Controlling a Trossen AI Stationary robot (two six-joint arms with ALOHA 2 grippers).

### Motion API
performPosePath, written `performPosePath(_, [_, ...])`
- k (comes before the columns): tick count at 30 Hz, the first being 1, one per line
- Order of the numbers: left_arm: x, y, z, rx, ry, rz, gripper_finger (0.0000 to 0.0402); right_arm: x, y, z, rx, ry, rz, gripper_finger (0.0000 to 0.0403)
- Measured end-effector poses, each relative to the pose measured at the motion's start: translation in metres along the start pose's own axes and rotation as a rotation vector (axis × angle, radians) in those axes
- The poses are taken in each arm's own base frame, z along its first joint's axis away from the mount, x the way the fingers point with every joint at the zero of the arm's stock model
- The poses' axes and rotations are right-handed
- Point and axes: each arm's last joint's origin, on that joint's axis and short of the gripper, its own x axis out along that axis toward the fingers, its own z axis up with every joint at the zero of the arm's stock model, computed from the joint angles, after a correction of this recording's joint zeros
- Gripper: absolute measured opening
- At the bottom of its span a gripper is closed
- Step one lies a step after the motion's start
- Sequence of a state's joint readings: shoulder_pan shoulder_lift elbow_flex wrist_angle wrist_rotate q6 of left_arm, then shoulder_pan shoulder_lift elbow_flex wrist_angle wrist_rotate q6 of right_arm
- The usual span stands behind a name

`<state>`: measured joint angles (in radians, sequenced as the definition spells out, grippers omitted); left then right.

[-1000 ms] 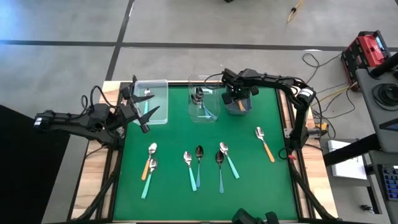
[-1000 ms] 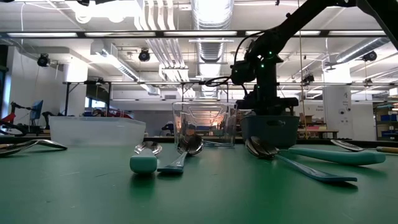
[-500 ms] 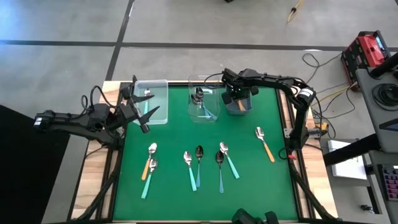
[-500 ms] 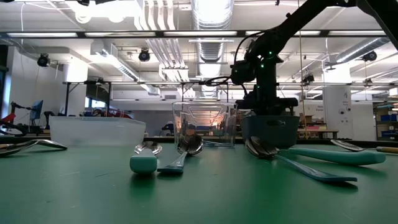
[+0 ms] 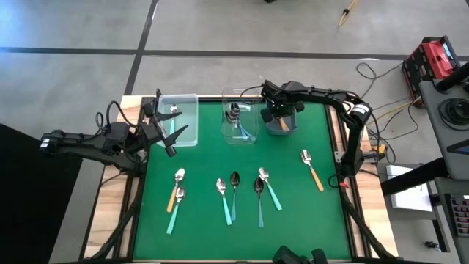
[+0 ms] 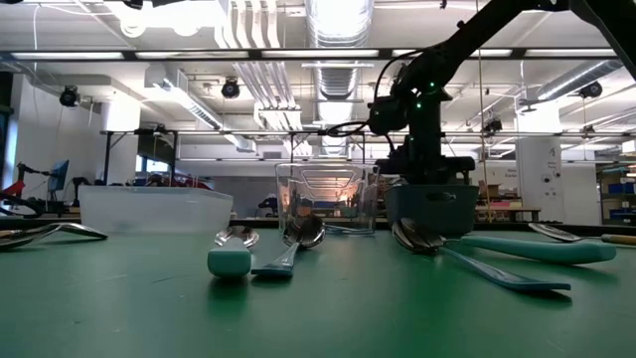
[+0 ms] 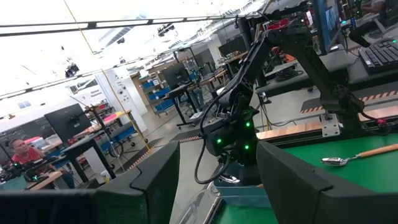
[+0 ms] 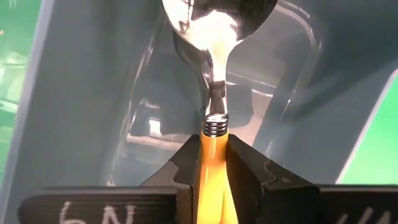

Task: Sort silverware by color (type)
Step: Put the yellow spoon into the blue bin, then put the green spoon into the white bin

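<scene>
Green table (image 5: 293,220), right fingers (image 8: 249,171) pinching orange spoon (image 8: 211,93), grey bin (image 8: 93,93)

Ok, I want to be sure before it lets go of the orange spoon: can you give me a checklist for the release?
1. Right gripper shut on the orange spoon: ok, handle pinched between both fingers.
2. Spoon over the grey bin: ok, its bowl hangs inside the bin walls.
3. Spoon touching the bin floor: cannot tell.
4. Bin upright on the table: ok.
5. Left gripper out of the way: ok, open and hovering by the clear bin, far side of the table.
6. More orange spoons left to sort: ok, one lies on the right, another on the left.
</scene>
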<state>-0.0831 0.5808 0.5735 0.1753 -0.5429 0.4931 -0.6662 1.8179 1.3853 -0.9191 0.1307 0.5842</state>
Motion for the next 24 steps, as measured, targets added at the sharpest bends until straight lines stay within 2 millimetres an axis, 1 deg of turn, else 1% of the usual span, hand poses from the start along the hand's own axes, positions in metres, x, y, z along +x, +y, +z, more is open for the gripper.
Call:
performPosePath(3, [0.0,0.0,0.0,0.0,0.0,0.0,0.0197,0.0,0.001,0.001,0.001,-0.01,0.007,0.0061])
performPosePath(11, [0.0,0.0,0.0,0.0,0.0,0.0,0.0197,0.0,0.001,0.001,0.0,-0.013,0.009,0.0107])
performPosePath(16, [0.0,0.0,0.0,0.0,0.0,0.0,0.0197,-0.001,0.001,0.001,-0.019,-0.012,0.008,0.0122])
performPosePath(20, [0.0,0.0,0.0,-0.004,0.0,0.0,0.0197,-0.01,0.004,0.003,-0.055,-0.038,0.026,0.0127])
performPosePath(24, [0.0,0.0,0.0,-0.019,-0.003,0.001,0.0197,-0.029,0.008,0.001,-0.123,-0.089,0.057,0.0124])
